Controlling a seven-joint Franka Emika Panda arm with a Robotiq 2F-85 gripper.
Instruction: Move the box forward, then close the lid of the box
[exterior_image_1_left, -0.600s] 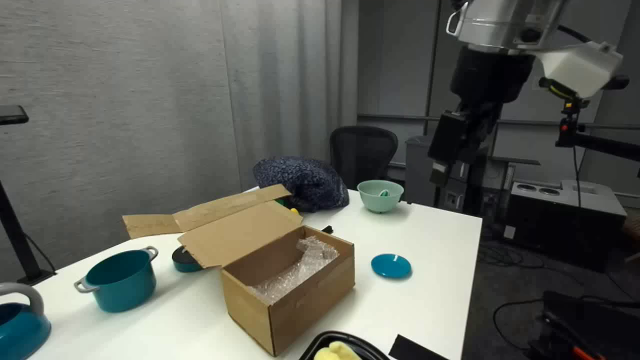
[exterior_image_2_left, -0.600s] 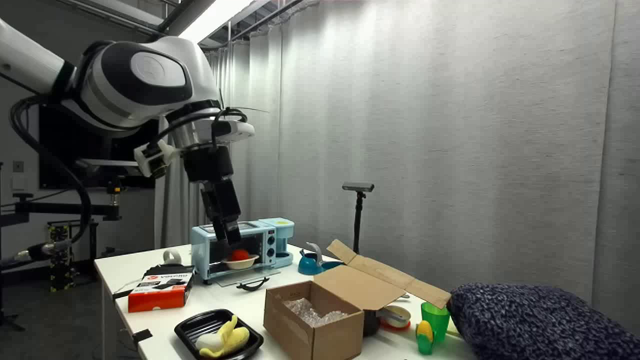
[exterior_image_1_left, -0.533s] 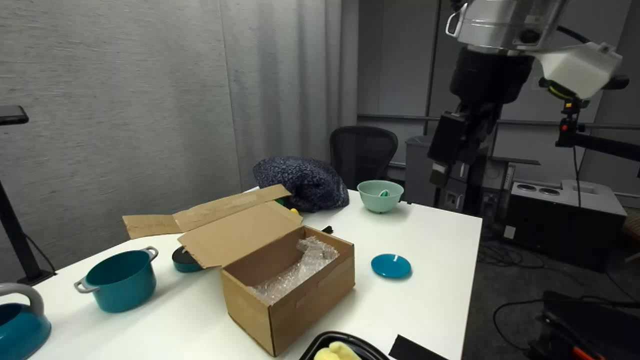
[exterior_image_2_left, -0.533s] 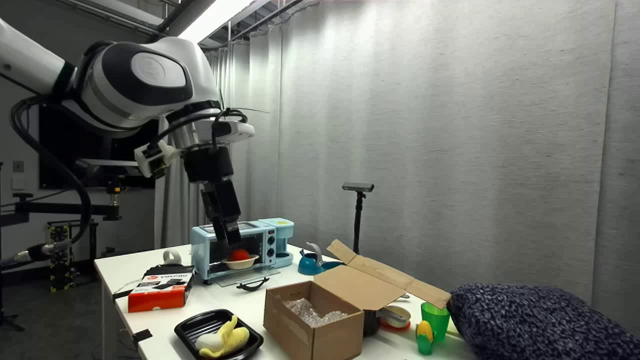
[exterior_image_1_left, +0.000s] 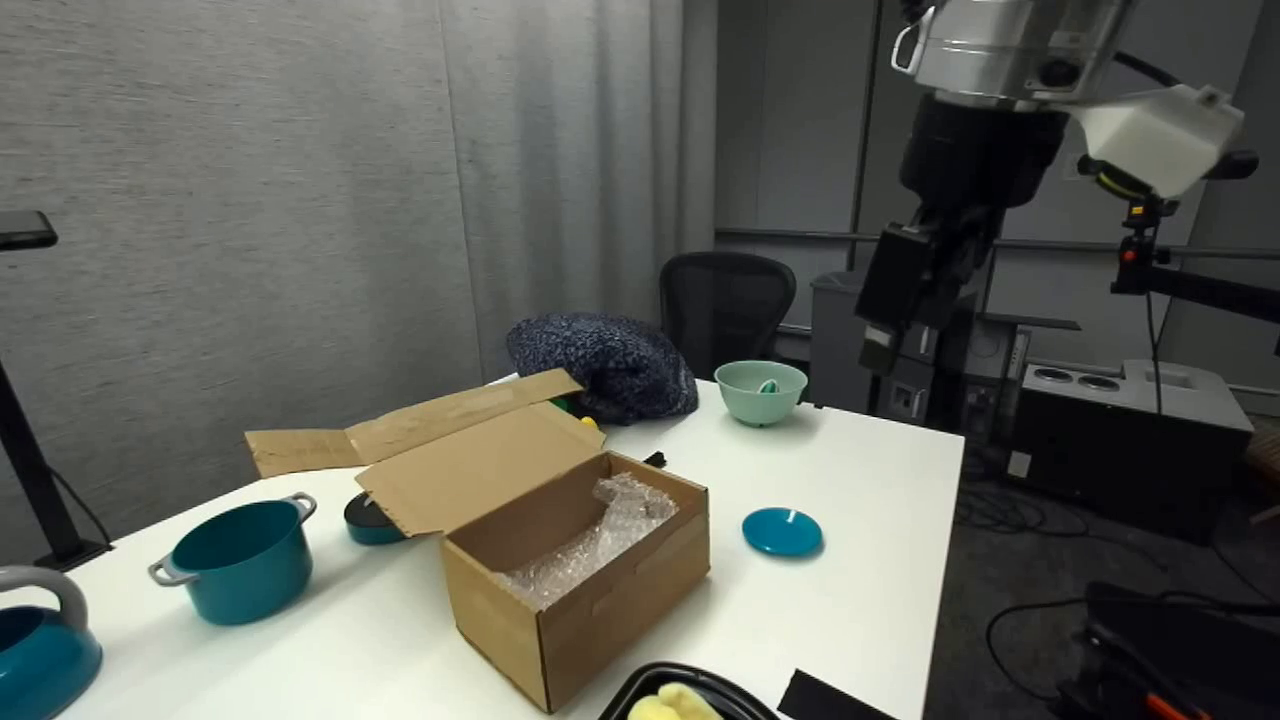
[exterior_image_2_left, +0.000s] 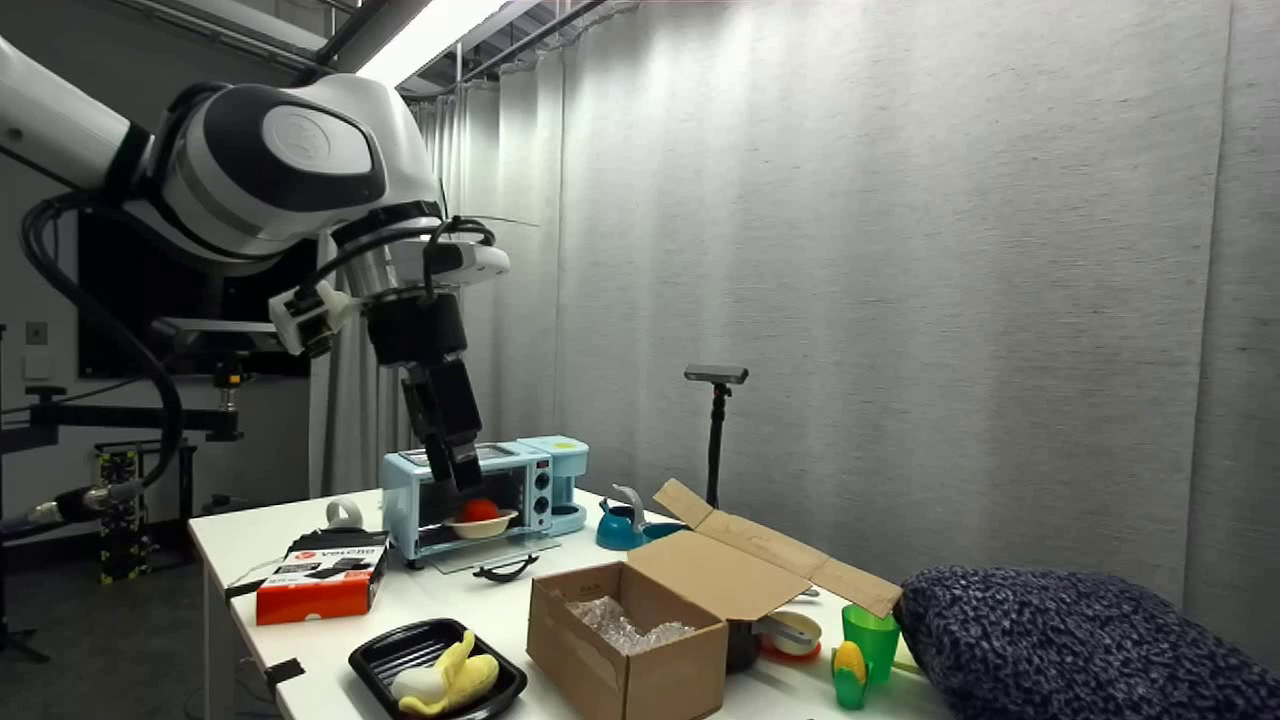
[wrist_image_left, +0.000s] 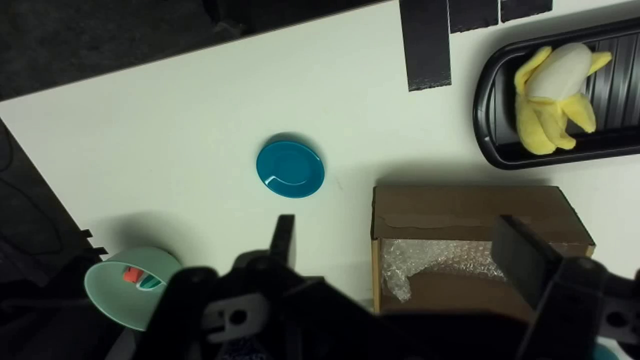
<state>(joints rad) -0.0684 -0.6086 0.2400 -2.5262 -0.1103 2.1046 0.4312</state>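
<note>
The brown cardboard box (exterior_image_1_left: 625, 605) stands upright on the white table, with clear bubble wrap inside. It also shows in an exterior view (exterior_image_2_left: 575, 645) and in the wrist view (wrist_image_left: 465, 210). The lid (exterior_image_1_left: 490, 465) is folded back, open, away from the box; it shows in an exterior view (exterior_image_2_left: 720, 575) too. Its outer face is hidden, and my gripper's body covers that side in the wrist view. My gripper (wrist_image_left: 396, 220) is open and empty, high above the table and apart from the box in both exterior views (exterior_image_1_left: 880, 345) (exterior_image_2_left: 460, 470).
A black tray (exterior_image_2_left: 370, 650) with a plush banana (exterior_image_2_left: 460, 680) lies beside the box. A blue plate (wrist_image_left: 291, 169), a mint bowl (exterior_image_1_left: 760, 392), a teal pot (exterior_image_1_left: 250, 565), a toaster oven (exterior_image_2_left: 400, 515), a red-white carton (exterior_image_2_left: 320, 580) and a dark cushion (exterior_image_2_left: 1080, 640) stand around.
</note>
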